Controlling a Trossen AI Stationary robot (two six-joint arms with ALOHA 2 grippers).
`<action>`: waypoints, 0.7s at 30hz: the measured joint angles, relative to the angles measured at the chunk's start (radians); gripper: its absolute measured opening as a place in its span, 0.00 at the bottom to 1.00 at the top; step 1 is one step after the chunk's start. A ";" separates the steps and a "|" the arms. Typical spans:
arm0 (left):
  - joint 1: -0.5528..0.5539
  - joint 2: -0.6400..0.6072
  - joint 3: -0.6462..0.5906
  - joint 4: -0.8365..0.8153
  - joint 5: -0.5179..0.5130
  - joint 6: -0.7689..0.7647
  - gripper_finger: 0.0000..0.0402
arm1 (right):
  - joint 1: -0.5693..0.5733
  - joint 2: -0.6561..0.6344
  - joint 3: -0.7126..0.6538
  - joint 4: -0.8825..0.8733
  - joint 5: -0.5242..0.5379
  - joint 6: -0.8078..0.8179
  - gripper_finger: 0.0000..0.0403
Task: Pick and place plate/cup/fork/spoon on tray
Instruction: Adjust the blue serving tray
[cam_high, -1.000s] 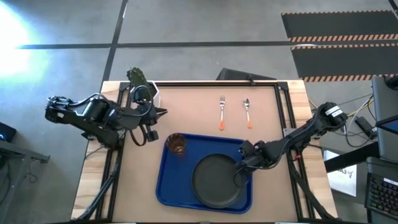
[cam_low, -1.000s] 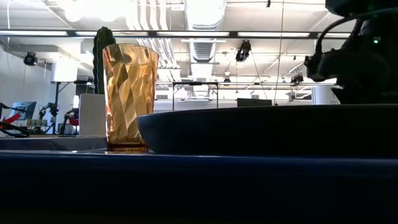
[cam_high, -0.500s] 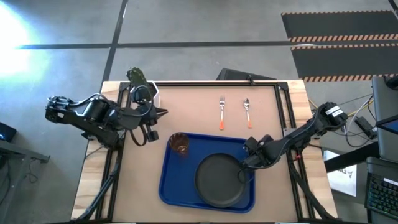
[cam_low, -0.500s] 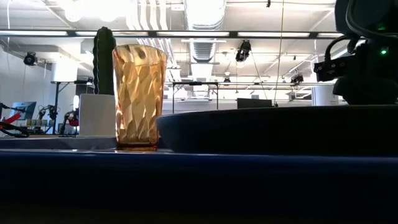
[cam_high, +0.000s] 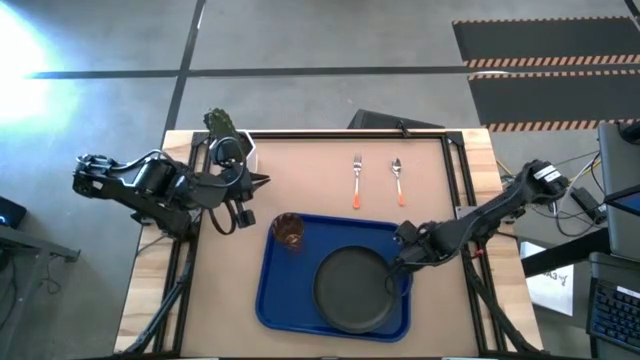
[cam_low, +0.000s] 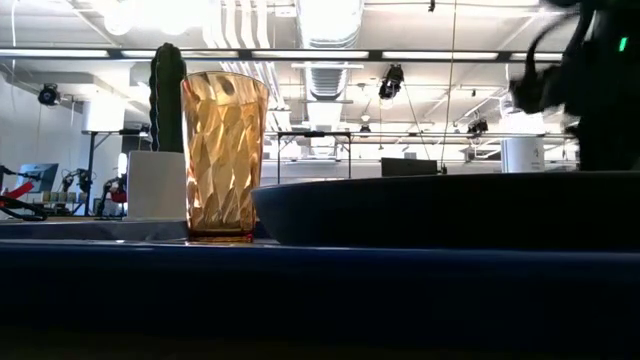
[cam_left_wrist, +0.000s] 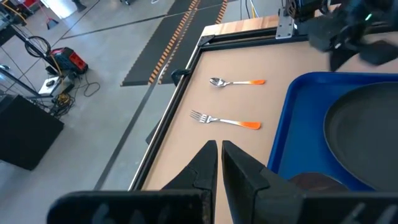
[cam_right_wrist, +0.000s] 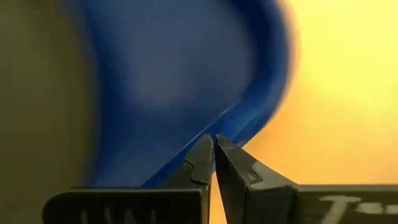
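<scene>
Blue plastic is filling the middle of the high view: the tray (cam_high: 272, 290) is lying on the bench (cam_high: 320, 170) with the plate (cam_high: 350, 290) and the cup (cam_high: 288, 231) already on it. You are still looking at the fork (cam_high: 356, 183) and the spoon (cam_high: 398, 181) lying side by side on the bare bench beyond the tray, apart from each other. The right tool (cam_high: 396, 268) is sitting at the tray's right rim beside the plate; the left tool (cam_high: 262, 181) is waiting over the bench's left side.

At bench height, the cup (cam_low: 224, 157) is standing upright beside the plate's dark wall (cam_low: 440, 210), with a cactus pot (cam_low: 155, 150) behind. It looks light and thin-walled.

From the left wrist, the left tool (cam_left_wrist: 219, 149) is showing its fingers nearly together, holding nothing. The fork (cam_left_wrist: 225, 121) and spoon (cam_left_wrist: 237, 82) look stiff, thin and probably slippery at the metal; you would likely do best taking each across its orange handle, pressing close to the bench.

From the right wrist, the right tool (cam_right_wrist: 214, 144) is nearly closed and empty, hovering at the tray's rim (cam_right_wrist: 249, 118).

No readable writing is showing on the tableware.
</scene>
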 joint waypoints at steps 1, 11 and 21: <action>0.000 0.000 0.000 0.000 0.000 0.002 0.02 | 0.006 -0.021 0.017 0.000 -0.029 0.000 0.02; 0.000 -0.001 0.000 0.000 0.000 0.003 0.02 | 0.098 -0.174 0.090 -0.044 -0.091 0.255 0.02; 0.000 -0.005 -0.001 -0.003 0.000 0.011 0.02 | 0.361 -0.034 0.088 0.303 -0.177 0.676 0.02</action>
